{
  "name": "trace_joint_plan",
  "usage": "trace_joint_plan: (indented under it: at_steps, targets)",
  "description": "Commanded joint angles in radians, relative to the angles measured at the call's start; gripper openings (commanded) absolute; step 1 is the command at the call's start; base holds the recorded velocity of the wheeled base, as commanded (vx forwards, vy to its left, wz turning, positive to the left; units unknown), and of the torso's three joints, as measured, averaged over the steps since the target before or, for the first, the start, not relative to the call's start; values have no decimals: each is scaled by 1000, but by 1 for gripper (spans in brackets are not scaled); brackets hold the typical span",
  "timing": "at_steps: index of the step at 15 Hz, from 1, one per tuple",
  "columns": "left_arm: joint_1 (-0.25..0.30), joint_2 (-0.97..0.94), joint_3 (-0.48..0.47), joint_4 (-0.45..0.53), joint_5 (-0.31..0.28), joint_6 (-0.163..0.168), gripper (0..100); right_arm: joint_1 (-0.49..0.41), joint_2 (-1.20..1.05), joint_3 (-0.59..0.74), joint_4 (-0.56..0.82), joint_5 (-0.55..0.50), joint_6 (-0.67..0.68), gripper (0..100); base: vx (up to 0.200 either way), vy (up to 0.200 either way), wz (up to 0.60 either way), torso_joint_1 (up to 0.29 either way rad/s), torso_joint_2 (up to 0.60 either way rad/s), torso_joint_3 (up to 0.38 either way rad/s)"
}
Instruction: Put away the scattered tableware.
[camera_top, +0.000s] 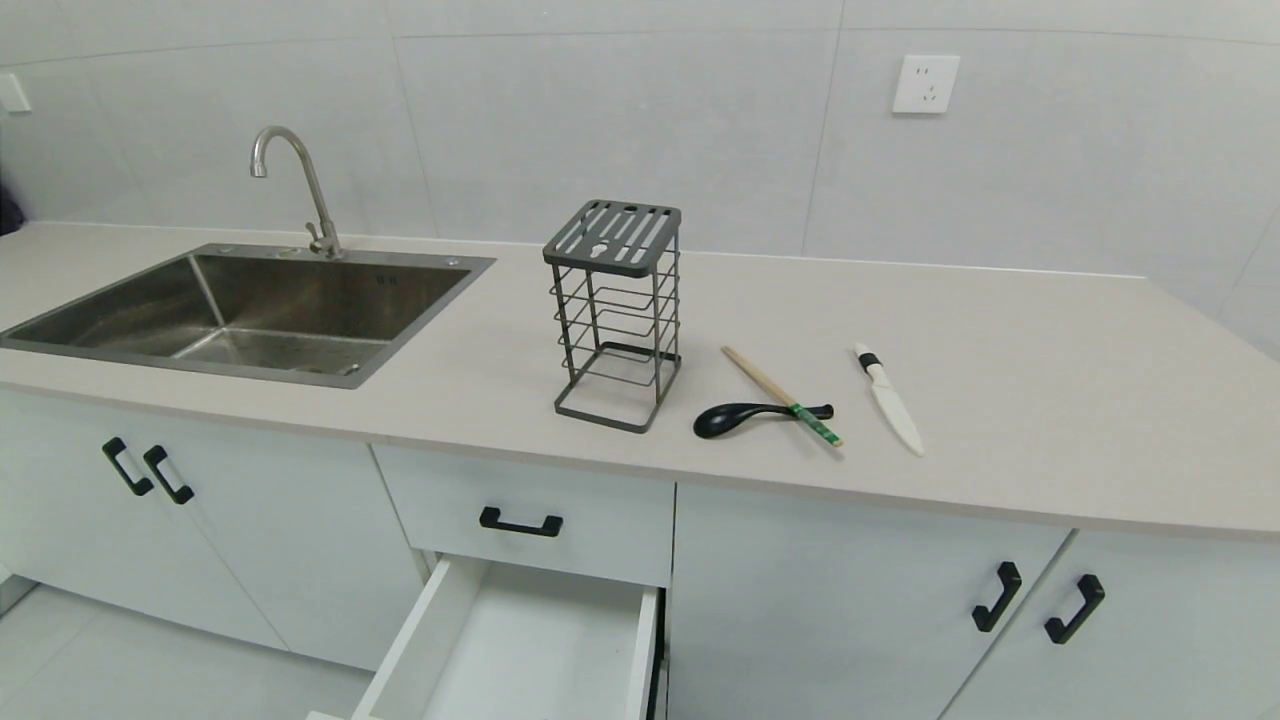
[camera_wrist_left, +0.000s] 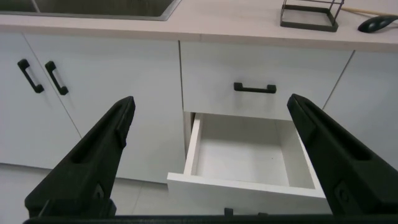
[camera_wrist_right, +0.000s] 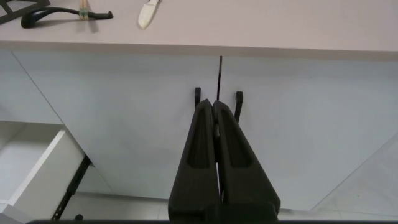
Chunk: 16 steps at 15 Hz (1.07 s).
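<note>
On the worktop (camera_top: 1040, 400), spoon (camera_top: 745, 417), chopstick (camera_top: 781, 396) and knife (camera_top: 889, 398) lie unstowed; left end effector (camera_wrist_left: 211, 102) gapes empty, right end effector (camera_wrist_right: 216, 104) sits pressed together.

I'm in a kitchen: a steel sink (camera_top: 300, 290) with a curved faucet (camera_top: 312, 195) set into a pale countertop (camera_top: 1000, 340) where a spoon (camera_top: 722, 421) and knife (camera_top: 890, 402) lie, a tiled wall (camera_top: 600, 100) with a socket (camera_top: 925, 84) behind, white cabinets (camera_top: 820, 600) with black handles (camera_top: 997, 596) beneath, one drawer (camera_top: 520, 640) pulled open
</note>
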Motion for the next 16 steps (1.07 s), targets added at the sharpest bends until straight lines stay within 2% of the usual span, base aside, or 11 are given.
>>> trace_joint_plan:
  at_steps: [1, 11, 12, 16]
  targets:
    - [0, 1, 0, 0, 0, 0, 100, 0, 1, 1, 1, 0, 0, 0, 0, 0, 0, 76, -124, -51]
    - [0, 1, 0, 0, 0, 0, 100, 0, 0, 1, 2, 0, 3, 0, 0, 0, 0, 5, -7, -3]
    - [0, 1, 0, 0, 0, 0, 100, 0, 0, 1, 2, 0, 2, 100, 0, 0, 0, 0, 0, 0]
    - [0, 1, 0, 0, 0, 0, 100, -2, 0, 1, 1, 0, 2, 100, 0, 0, 0, 0, 0, 0]
